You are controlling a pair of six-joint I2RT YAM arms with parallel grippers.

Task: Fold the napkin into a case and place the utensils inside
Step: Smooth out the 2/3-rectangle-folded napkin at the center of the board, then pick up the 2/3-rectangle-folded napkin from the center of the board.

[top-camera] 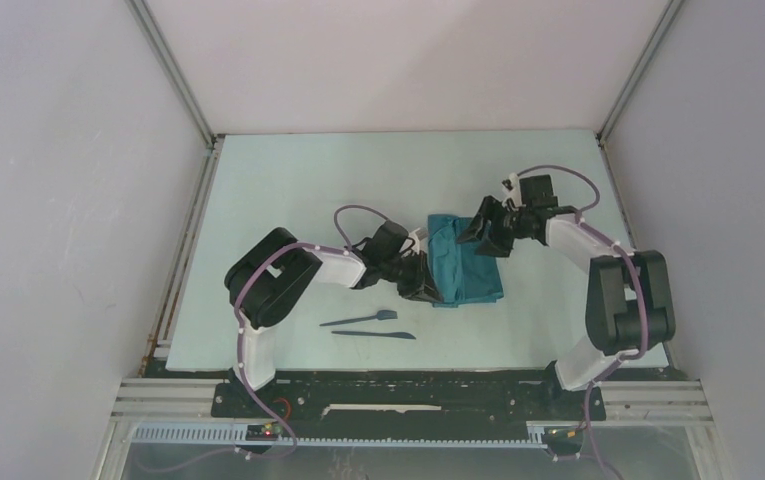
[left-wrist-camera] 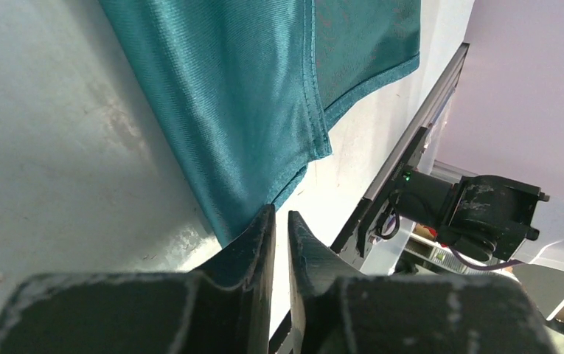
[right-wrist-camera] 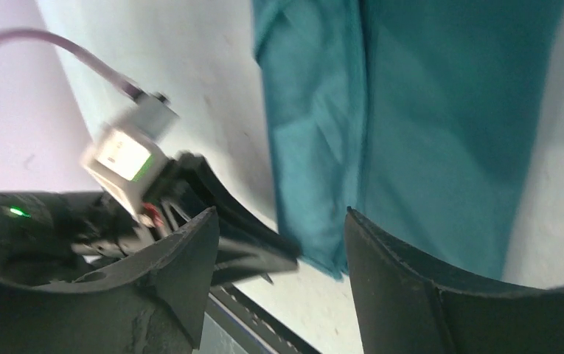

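Two utensils [top-camera: 358,319] are lying low-centre on the worktop [top-camera: 258,200], with the folded napkin [top-camera: 468,265] just above them. Left wrist: the jaws of your left gripper [left-wrist-camera: 280,217] are sitting nearly clenched at the napkin's corner; whether they are pinching it is unclear. Right wrist: the jaws of your right gripper [right-wrist-camera: 279,221] are hanging released over the napkin.

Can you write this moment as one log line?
napkin: partly folded; left gripper: shut on napkin corner; right gripper: open; utensils: on table

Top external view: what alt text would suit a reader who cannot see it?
Seen from above, a folded teal napkin lies on a pale table, with the left gripper at its near-left corner and the right gripper at its far edge. A dark fork and knife lie side by side closer to the robot, apart from the cloth.
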